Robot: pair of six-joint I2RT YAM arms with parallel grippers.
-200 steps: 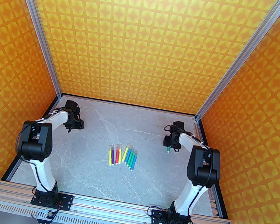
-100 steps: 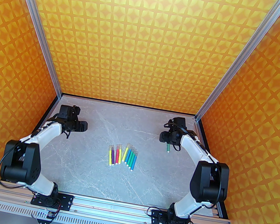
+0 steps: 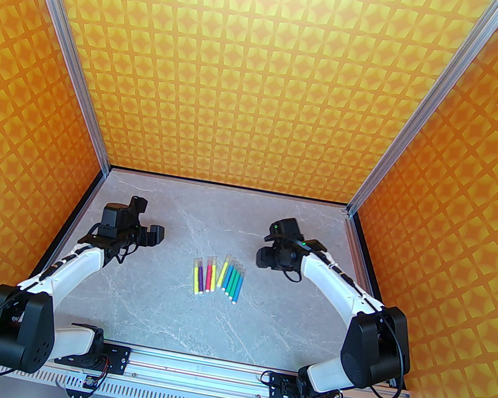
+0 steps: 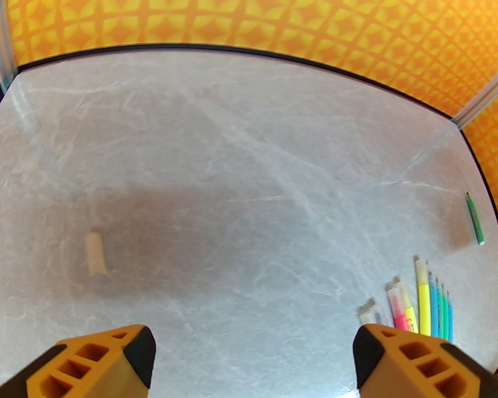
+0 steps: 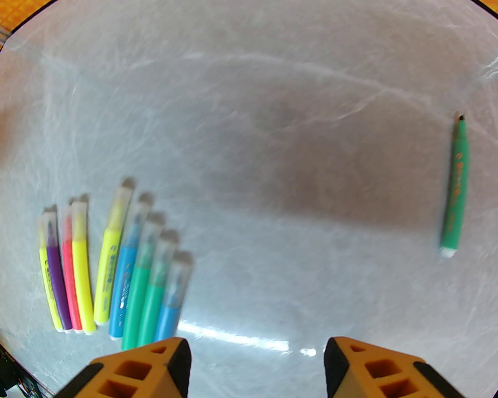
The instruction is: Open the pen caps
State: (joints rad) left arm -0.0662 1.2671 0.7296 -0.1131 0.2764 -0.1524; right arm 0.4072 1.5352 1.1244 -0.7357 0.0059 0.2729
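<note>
From where I stand, both arms are no longer out at the far corners of the table (image 3: pixel 161 316); a second ago they were, and now they are drawn in towards the middle. The left gripper (image 3: pixel 150 237) hangs left of the row of pens (image 3: pixel 218 278) and the right gripper (image 3: pixel 266 261) just right of it. Each has let go of what it carried out there. The left jaws stand wide apart over bare stone, and the right jaws are apart too, with nothing between them.

A loose cap (image 4: pixel 95 252) lies on the left side, well away from the row. The green pen (image 5: pixel 454 186) it seems to belong to lies alone on the right, its dark tip bare. I take that as 1 pen finished, with the arms coming back for the next.

Counting: 10 pens in all. 9 lie side by side at the table's centre, in a group of 4 (yellow, purple, pink, yellow) and a group of 5 (yellow, blue, green, green, blue). All 9 wear their clear pen caps (image 5: pixel 181 268) at the far ends. That leaves 1 cap off and 9 to pull
</note>
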